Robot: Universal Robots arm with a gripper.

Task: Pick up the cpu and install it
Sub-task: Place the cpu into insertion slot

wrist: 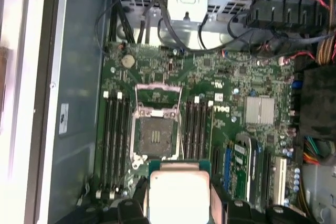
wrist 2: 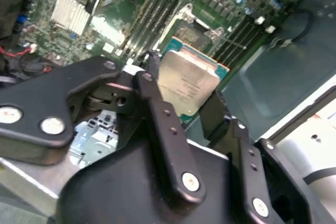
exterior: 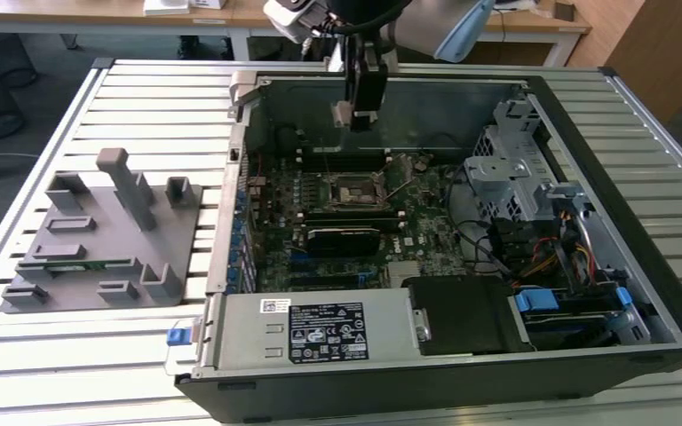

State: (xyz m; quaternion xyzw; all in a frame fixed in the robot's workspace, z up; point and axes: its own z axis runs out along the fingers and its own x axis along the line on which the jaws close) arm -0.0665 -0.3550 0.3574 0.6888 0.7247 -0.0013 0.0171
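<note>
Clearly, the gripper [wrist 2: 184,97] clasped the cpu [wrist 2: 191,77] by its edges, hanging over the motherboard [wrist: 231,77] near the far wall of the case [exterior: 436,106], apart from the socket [wrist: 155,137].

A robotics lab in an office: wooden tables [exterior: 116,13] stand beyond the opened computer case [exterior: 436,377] on its slatted metal desk [exterior: 152,89].

The table [exterior: 68,355] was made of pale metal slats that ran across from the exterior view's left to its right. Two things rested directly on it. A grey plastic tray [exterior: 104,226] lay flat on the exterior view's left part, near the table's edge. An open black computer case [exterior: 460,388] lay on its side at the exterior view's right, just beside the tray.
</note>
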